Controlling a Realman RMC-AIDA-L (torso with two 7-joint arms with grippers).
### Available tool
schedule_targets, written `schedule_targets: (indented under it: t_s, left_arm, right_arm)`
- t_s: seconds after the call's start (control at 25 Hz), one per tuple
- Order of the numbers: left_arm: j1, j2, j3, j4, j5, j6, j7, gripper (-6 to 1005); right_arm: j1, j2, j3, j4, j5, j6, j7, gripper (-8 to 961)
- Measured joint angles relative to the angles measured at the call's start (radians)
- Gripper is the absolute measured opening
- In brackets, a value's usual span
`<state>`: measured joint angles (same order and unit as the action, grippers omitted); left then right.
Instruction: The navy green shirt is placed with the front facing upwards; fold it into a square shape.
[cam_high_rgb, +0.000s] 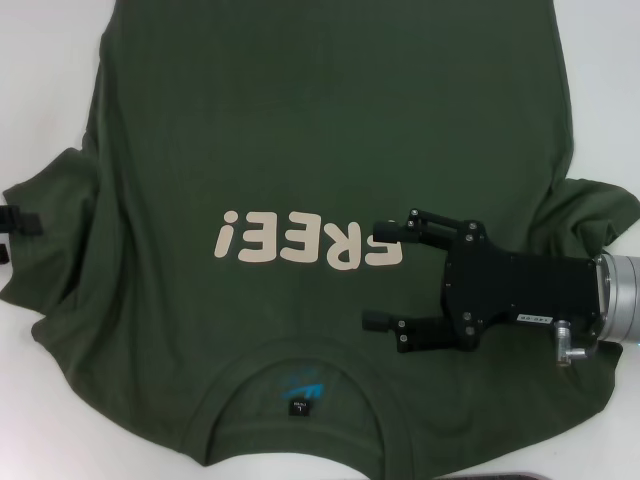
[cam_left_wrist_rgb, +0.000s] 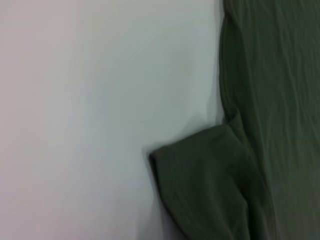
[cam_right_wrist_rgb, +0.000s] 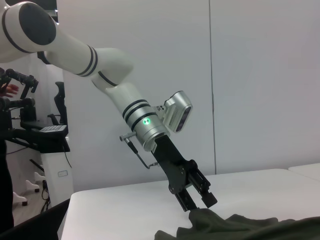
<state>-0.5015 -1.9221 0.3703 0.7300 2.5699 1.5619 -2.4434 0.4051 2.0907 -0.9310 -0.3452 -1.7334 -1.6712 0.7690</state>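
Shirt (cam_high_rgb: 330, 130) is seen spread flat on the white table (cam_high_rgb: 40, 80) in the head view, and the right gripper (cam_high_rgb: 378, 280) is held wide open above its lettering. In the right wrist view, the left gripper (cam_right_wrist_rgb: 199, 204) is seen at a sleeve edge; whether cloth is pinched cannot be told. If too little cloth is caught, the sleeve could be dropped and the fold spoiled.

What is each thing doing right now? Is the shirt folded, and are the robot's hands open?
navy green shirt: spread front up on the table, not folded yet, sleeves rumpled.
right gripper: open, over the shirt's chest beside the lettering.
left gripper: down at the edge of the shirt's left sleeve.
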Motion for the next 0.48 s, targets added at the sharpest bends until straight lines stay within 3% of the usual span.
schedule_targets:
  t_s: [0.48]
  left_arm:
    - [-0.017, -0.002, -0.001, -0.036, 0.023, -0.020, 0.009, 758]
  right_arm:
    - [-0.005, 0.000, 0.000, 0.000, 0.000, -0.005, 0.000, 925]
